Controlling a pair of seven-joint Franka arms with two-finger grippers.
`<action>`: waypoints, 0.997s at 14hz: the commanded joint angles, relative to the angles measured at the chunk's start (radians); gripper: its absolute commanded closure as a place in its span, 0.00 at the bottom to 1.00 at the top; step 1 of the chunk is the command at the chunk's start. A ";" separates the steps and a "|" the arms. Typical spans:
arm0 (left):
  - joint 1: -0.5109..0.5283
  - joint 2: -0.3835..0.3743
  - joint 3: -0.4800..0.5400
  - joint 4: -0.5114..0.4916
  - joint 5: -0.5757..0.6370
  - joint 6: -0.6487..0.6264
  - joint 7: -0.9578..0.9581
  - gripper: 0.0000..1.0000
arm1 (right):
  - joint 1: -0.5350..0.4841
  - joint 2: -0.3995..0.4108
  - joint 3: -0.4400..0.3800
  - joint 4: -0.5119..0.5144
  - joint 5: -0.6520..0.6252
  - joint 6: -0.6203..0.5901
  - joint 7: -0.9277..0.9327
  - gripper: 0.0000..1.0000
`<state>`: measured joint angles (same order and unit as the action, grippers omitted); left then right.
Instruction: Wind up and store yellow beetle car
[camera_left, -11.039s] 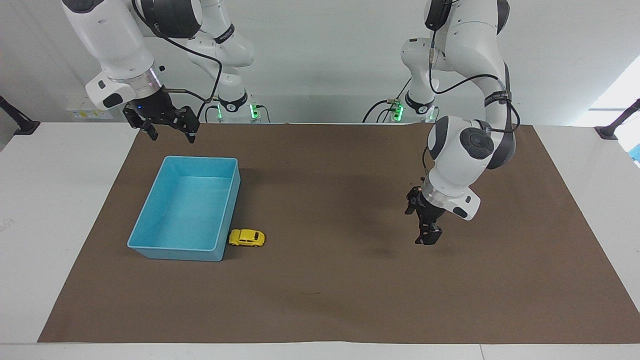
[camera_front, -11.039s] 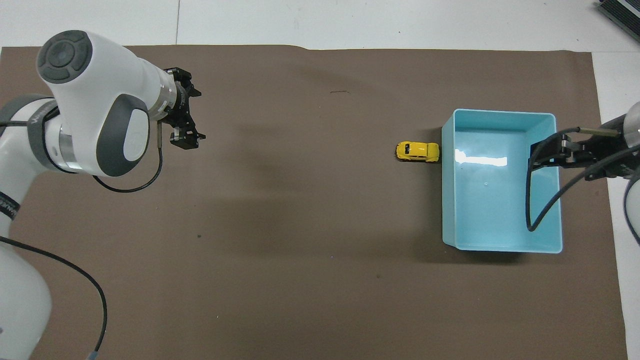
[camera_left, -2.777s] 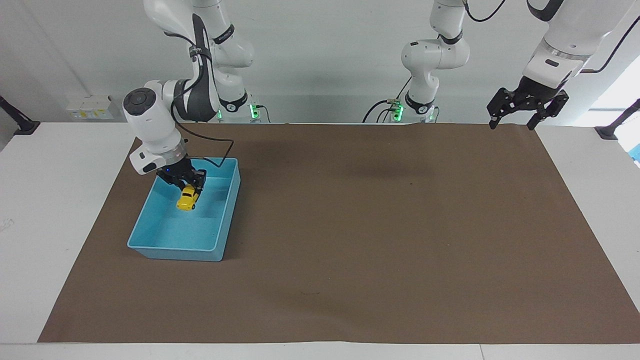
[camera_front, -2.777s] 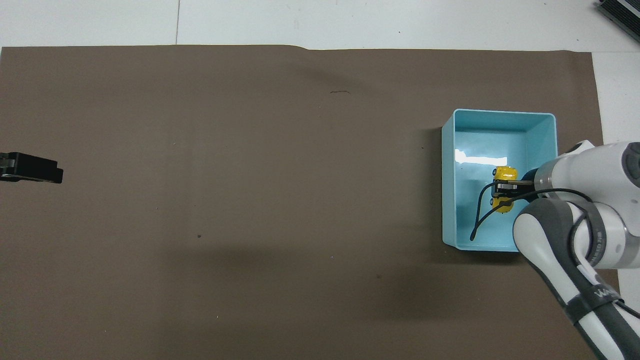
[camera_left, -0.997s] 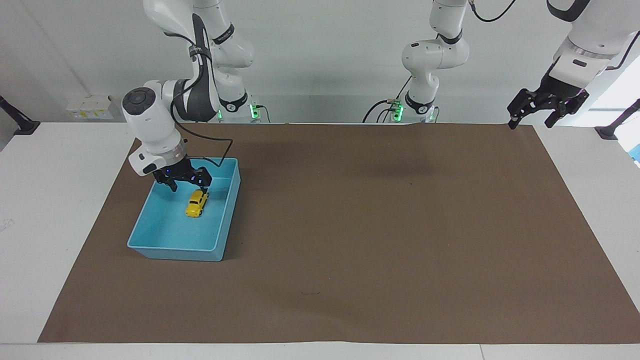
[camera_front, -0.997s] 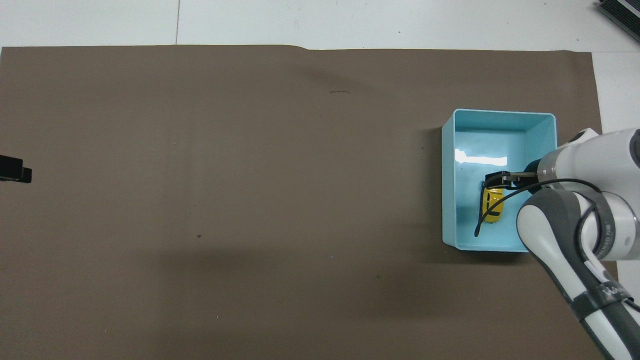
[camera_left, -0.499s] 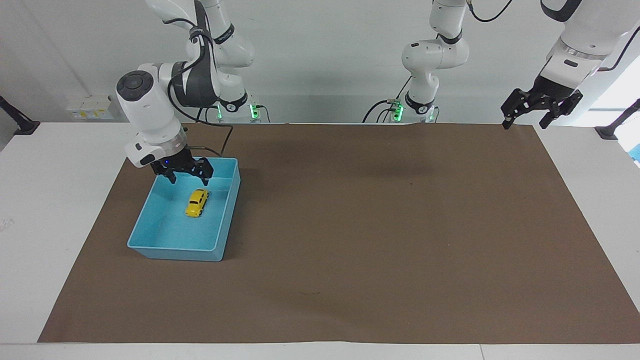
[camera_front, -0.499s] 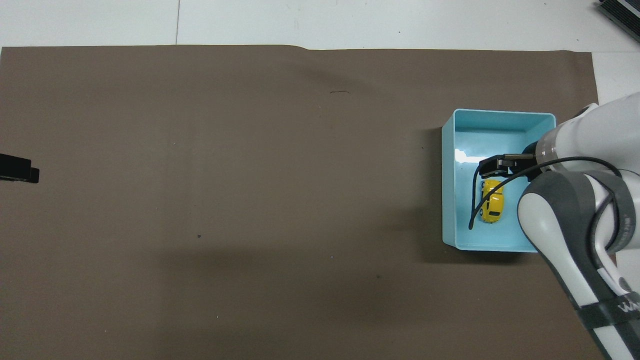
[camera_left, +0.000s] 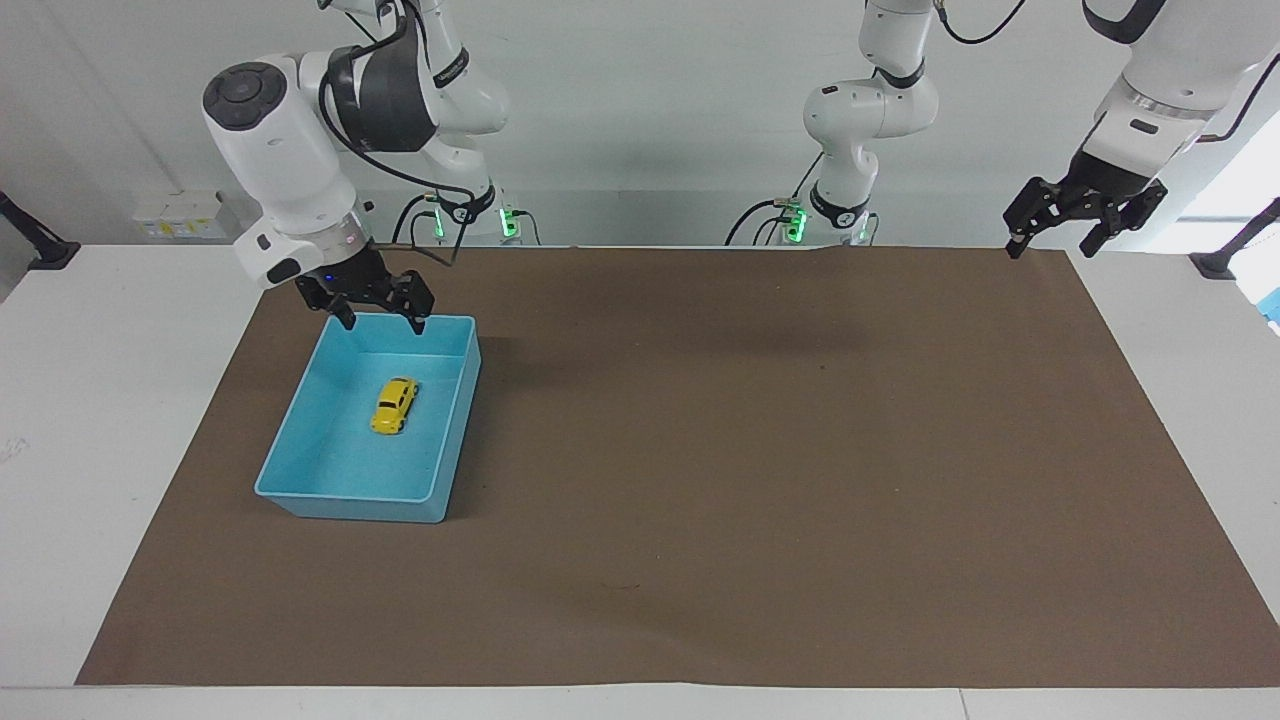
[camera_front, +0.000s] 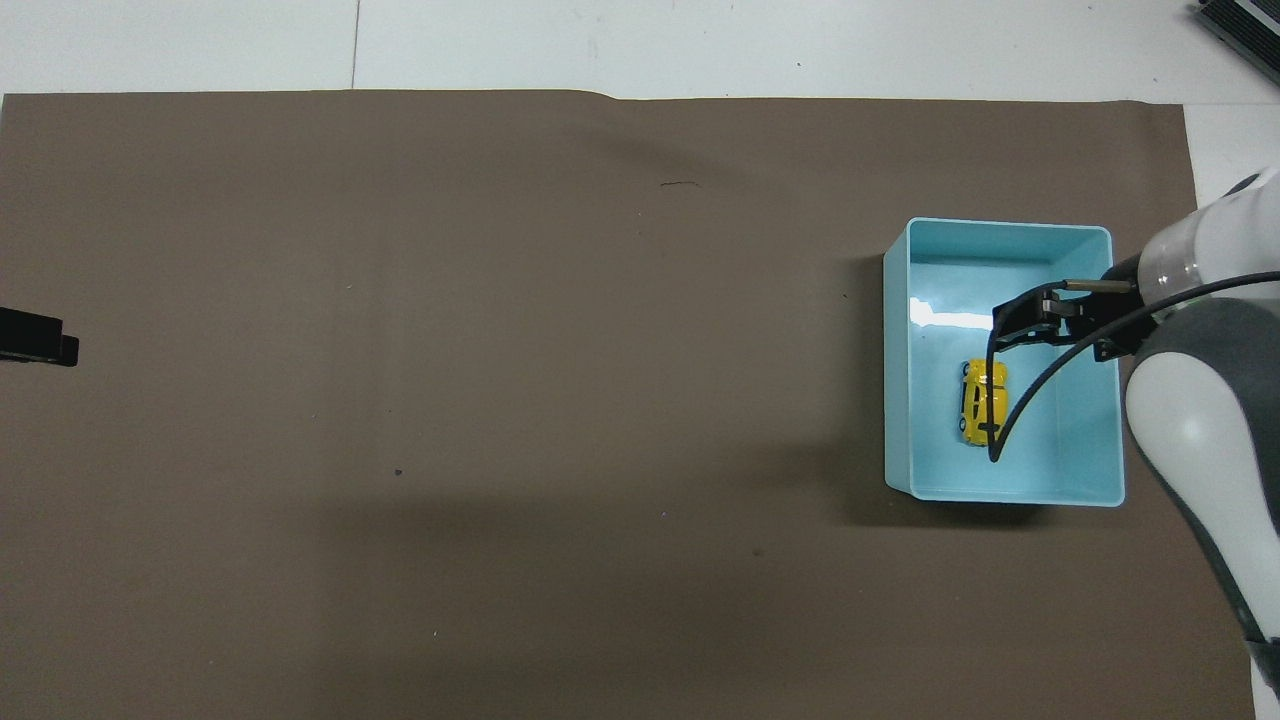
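The yellow beetle car (camera_left: 394, 405) lies on its wheels on the floor of the blue bin (camera_left: 350, 506), near its middle. It also shows in the overhead view (camera_front: 983, 402), partly crossed by a black cable, inside the bin (camera_front: 1000, 227). My right gripper (camera_left: 382, 323) is open and empty, raised above the bin's middle; in the overhead view (camera_front: 1062, 335) it hangs over the bin. My left gripper (camera_left: 1048, 250) is open and empty, held high near the middle of the mat's edge at the left arm's end; only its tip (camera_front: 38, 349) shows overhead.
A brown mat (camera_left: 700, 450) covers most of the white table (camera_left: 110, 400). The bin stands on the mat toward the right arm's end. A black cable from the right wrist loops over the bin.
The right gripper has let go of the car, which now rests in the bin, and has risen clear of it. The left arm has risen and moved aside.
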<state>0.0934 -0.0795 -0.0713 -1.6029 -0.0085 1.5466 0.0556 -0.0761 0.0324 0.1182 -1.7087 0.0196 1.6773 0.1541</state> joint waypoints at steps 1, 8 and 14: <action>-0.004 -0.014 0.004 -0.006 0.002 -0.014 0.006 0.00 | -0.017 0.003 0.003 0.084 0.020 -0.108 0.009 0.00; -0.012 -0.014 -0.002 -0.006 0.002 -0.013 0.003 0.00 | -0.021 -0.011 -0.002 0.176 0.033 -0.238 0.001 0.00; -0.090 -0.020 0.021 -0.011 0.002 -0.017 0.001 0.00 | -0.019 -0.017 0.000 0.169 0.008 -0.223 -0.085 0.00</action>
<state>0.0309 -0.0796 -0.0755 -1.6029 -0.0094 1.5439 0.0548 -0.0854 0.0194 0.1155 -1.5425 0.0300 1.4530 0.1270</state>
